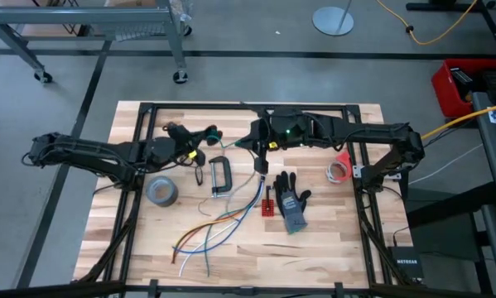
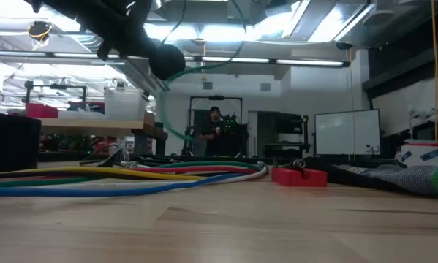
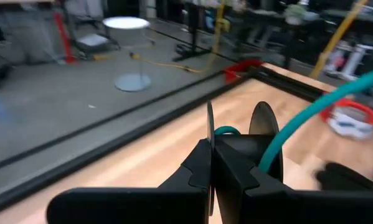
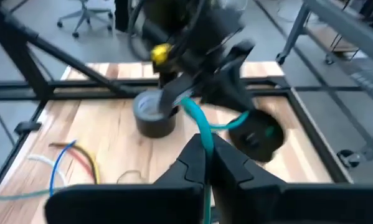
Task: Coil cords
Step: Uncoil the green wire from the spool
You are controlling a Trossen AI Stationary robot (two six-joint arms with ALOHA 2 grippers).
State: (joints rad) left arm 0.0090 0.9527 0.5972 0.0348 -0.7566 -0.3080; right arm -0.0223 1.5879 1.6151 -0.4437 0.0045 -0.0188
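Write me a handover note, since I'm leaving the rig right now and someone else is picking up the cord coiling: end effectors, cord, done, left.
Left end effector: shut on the teal cord, raised over the far side of the table.
Right end effector: shut on the same cord, close by, facing the left one.
Cord: a short run hangs between the two, off the table; the rest trails out of sight.
Done: cord picked up by both arms.
Left: no finished coil shows; wind it and set it down, clear of the grey tape roll, glove and loose wires.
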